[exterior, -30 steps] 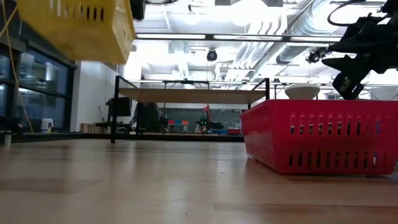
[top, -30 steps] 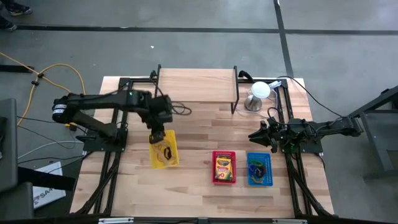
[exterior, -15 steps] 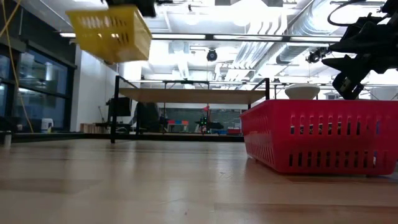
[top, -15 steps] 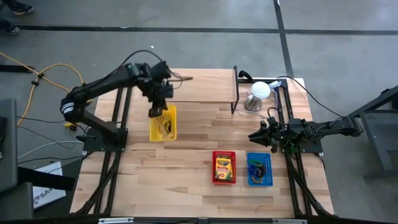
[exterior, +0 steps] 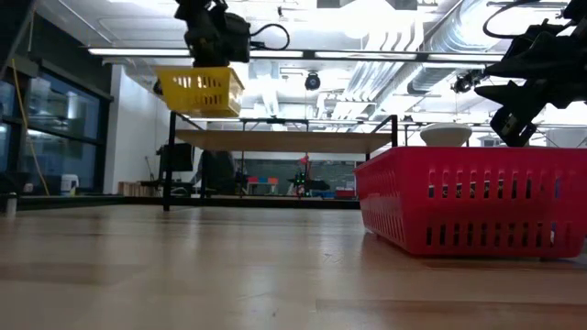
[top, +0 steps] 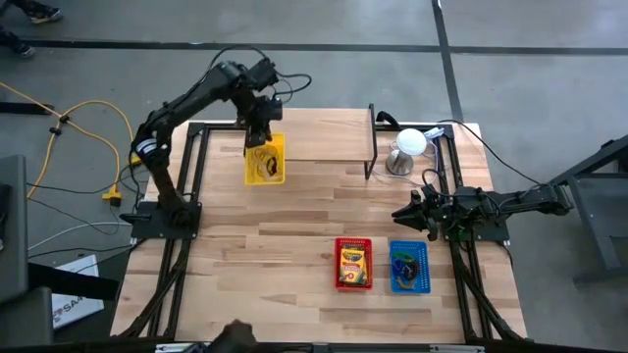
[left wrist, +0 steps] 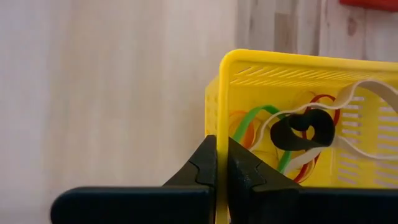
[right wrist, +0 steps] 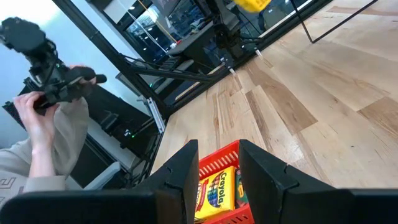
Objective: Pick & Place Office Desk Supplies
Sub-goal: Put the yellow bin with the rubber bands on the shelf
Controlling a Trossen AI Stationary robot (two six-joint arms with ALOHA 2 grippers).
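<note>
A yellow basket hangs in the air over the table's far left, by the left end of the raised shelf. My left gripper is shut on it. In the left wrist view it holds green, red and tan rubber bands and a black clip. A red basket with a crayon box and a blue basket with small coloured pieces rest on the table near the front right. My right gripper waits open above the table's right side. My left gripper pinches the yellow basket's short end wall at its rim, one finger outside and one inside. The fingers come from above, pointing steeply down. The basket hangs below them, lifted clear of the table, nearly level.
A white dome on a metal base stands at the far right beside the shelf's black frame. In the right wrist view a person stands beyond the table holding a device. Bare wood lies across the table's middle and near left.
My left gripper has carried the yellow basket from the table's near-left part toward the far edge and a little upward, rolling its wrist on the way. The basket has turned only slightly with it and stays lifted clear. The grip has stayed shut.
</note>
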